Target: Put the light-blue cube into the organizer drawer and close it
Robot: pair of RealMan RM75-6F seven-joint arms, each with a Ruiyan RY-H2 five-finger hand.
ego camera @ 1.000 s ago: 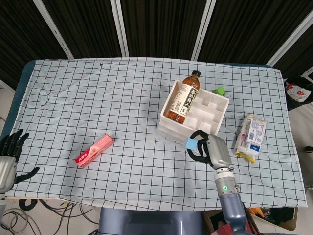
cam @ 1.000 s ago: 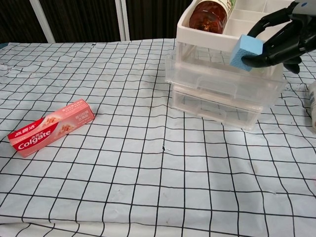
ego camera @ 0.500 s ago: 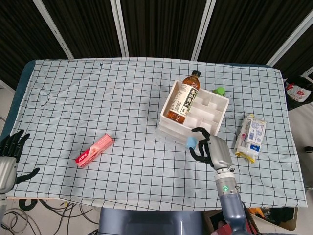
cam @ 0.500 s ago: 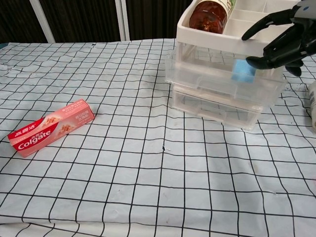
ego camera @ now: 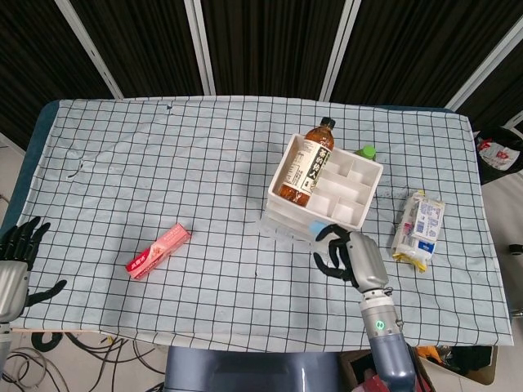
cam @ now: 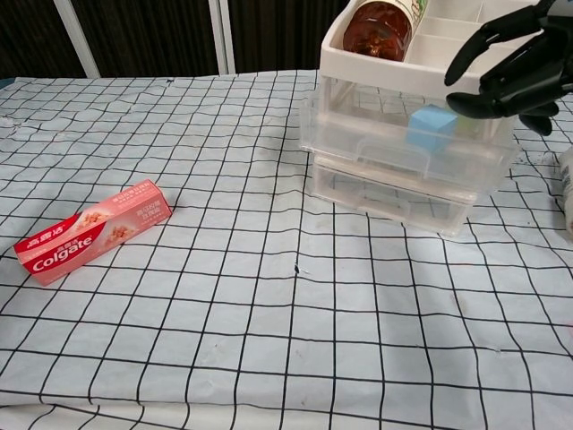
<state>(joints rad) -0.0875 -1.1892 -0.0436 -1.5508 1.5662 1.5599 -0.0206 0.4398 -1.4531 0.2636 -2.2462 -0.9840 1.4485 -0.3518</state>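
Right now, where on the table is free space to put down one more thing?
Free: the cloth between the toothpaste box and the organizer, and the near middle. Crowded: the right side, with the right hand, the drawer and the snack packet.

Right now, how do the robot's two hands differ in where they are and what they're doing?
The right hand hovers by the organizer, fingers spread above the drawer holding the light-blue cube. The left hand sits at the table's near left corner, far from any object. Both are black-fingered, and both hold nothing.
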